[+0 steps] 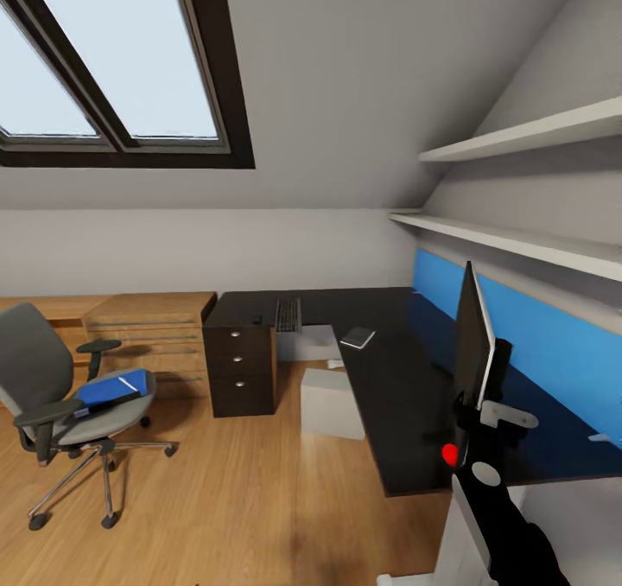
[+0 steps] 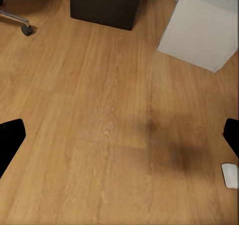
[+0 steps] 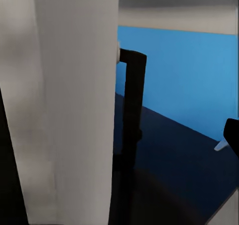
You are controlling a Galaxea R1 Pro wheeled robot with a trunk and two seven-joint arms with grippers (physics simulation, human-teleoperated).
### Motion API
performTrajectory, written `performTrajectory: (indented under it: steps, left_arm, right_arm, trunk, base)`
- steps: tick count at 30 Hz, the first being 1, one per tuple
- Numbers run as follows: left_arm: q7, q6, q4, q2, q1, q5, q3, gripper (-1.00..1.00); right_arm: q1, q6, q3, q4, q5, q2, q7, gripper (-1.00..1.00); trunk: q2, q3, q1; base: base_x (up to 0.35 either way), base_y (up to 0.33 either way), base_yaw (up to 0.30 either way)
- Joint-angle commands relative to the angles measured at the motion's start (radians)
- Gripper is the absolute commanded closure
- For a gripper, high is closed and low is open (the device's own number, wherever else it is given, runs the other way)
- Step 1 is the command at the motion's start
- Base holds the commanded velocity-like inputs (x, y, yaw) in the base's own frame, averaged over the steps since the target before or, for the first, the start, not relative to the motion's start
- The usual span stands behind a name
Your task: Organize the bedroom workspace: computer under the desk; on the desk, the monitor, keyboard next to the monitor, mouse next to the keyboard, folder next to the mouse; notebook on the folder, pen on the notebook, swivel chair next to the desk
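Two grippers: the right gripper is open at the upright monitor near the tabletop's front edge; the left gripper spreads wide above the floor. The folder lies on the swivel chair; the keyboard rests at the tabletop's far edge.

Head view looks from high up, forward and down across the room at the desk, swivel chair and computer, all at mid distance. Left wrist view faces down at the wood floor from moderately high; beyond the fingers it shares the computer and drawer block with the head view. Right wrist view sits very close against the monitor, sharing the blue wall panel.
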Motion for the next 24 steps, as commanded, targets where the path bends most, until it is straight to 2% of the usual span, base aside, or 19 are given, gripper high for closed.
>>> performTrajectory:
  steps: [1,14,24]
  left_arm:
    - [-0.01,-0.001,0.001,0.0,-0.001,0.01,0.003,-1.0]
    - [-0.009,-0.001,0.001,0.001,-0.001,0.012,0.005,-1.0]
    - [-0.009,-0.001,0.002,0.001,-0.001,0.013,0.006,-1.0]
  right_arm:
    - [-0.001,0.0,0.0,0.001,0.006,0.0,-0.004,-1.0]
    - [-0.001,-0.001,0.0,0.026,0.007,0.0,-0.002,-1.0]
    - [-0.001,-0.002,0.0,0.028,0.007,0.0,-0.002,-1.0]
  trunk:
    - [-0.001,-0.001,0.0]
    - [-0.001,0.008,0.0]
    - [-0.001,0.012,0.0]
  base:
    - [0.0,-0.218,-0.016]
    - [0.0,-0.042,-0.076]
    - [0.0,0.0,-0.012]
